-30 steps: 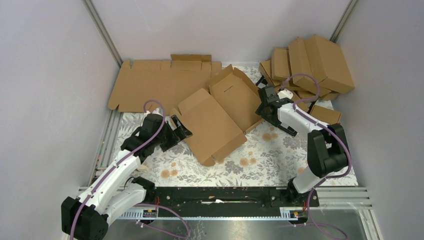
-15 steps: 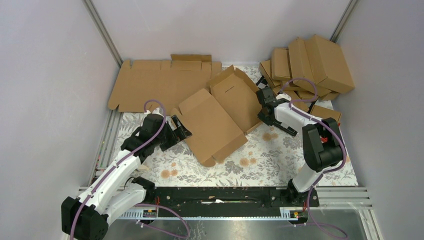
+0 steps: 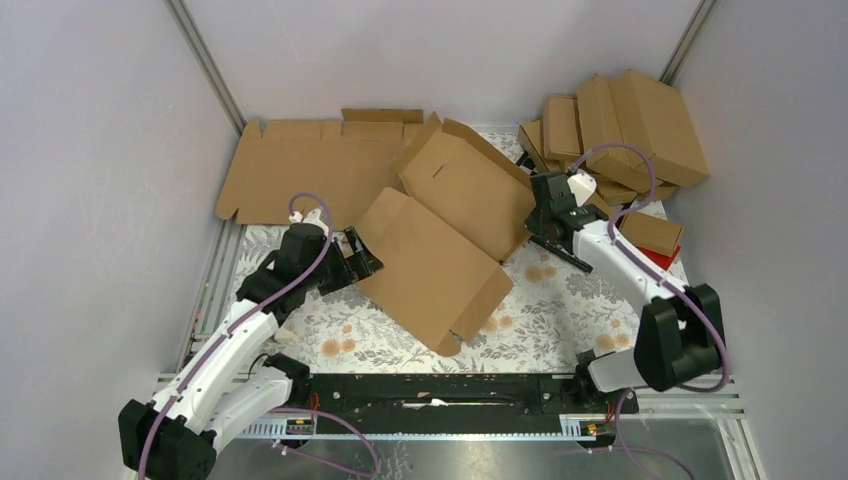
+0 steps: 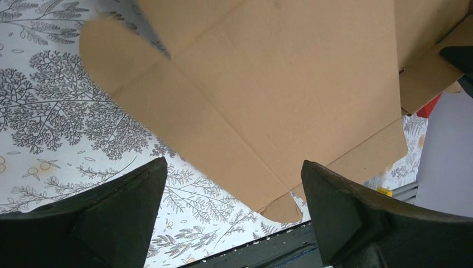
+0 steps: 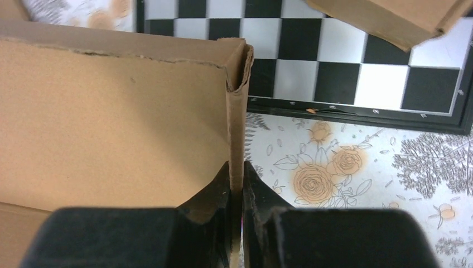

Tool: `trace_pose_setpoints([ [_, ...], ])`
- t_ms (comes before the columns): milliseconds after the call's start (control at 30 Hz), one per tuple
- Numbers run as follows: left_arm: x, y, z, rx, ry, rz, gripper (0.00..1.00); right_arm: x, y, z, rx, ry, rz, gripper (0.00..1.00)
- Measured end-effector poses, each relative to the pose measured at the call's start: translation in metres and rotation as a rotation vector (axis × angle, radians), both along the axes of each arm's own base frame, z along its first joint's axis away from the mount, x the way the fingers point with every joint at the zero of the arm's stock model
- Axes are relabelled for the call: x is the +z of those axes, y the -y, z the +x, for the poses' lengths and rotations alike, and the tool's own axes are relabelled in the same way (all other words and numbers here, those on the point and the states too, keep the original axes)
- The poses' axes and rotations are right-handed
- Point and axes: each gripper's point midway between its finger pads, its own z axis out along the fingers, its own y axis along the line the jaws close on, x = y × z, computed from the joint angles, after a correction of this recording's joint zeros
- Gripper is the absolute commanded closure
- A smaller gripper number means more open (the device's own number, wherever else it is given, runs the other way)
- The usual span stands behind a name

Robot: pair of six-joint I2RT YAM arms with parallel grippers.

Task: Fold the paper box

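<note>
The paper box [image 3: 440, 230] is being seen in the middle of the table, on a flowered cloth [image 3: 560, 310]. It is lying partly open, with one big brown panel toward the near side and another toward the far side, and a crease is running between them. A thin slot is being shown on the far panel.

The right gripper [image 3: 537, 222] is being kept at the right edge of the far panel. In the right wrist view, its two black fingers [image 5: 215, 192] are being pressed almost together, and a thin cardboard wall of the paper box [image 5: 111, 123] is being pinched between them. Only the thickness of the card is being left between the fingers.

The left gripper [image 3: 355, 262] is being held just beside the left edge of the near panel. Its fingers [image 4: 128, 195] are being spread wide apart, and nothing is being held by them. In the left wrist view the paper box [image 4: 268, 84] is lying ahead of the fingers. Whether it is being touched cannot be told.

A flat cardboard sheet [image 3: 310, 165] is lying at the far left. A pile of folded boxes [image 3: 620, 130] is being kept at the far right. A black-and-white checkered board [image 5: 346, 61] is lying behind the pinched wall, and a small red block [image 3: 665, 258] is lying near the right arm.
</note>
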Motion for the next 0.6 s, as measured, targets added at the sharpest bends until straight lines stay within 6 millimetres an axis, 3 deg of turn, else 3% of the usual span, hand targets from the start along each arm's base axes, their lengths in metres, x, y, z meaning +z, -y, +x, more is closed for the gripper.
trace_pose_setpoints([
  [267, 0.027, 0.004, -0.001, -0.096, 0.063, 0.025, 0.01, 0.039, -0.033, -0.006, 0.396, 0.111, 0.006, 1.00],
  [433, 0.075, 0.010, 0.001, -0.159, 0.161, 0.009, 0.01, 0.071, -0.055, -0.001, 0.705, 0.141, -0.067, 1.00],
  [600, 0.141, 0.016, -0.008, -0.256, 0.280, -0.006, 0.01, 0.106, -0.077, 0.006, 0.986, 0.215, -0.132, 1.00],
])
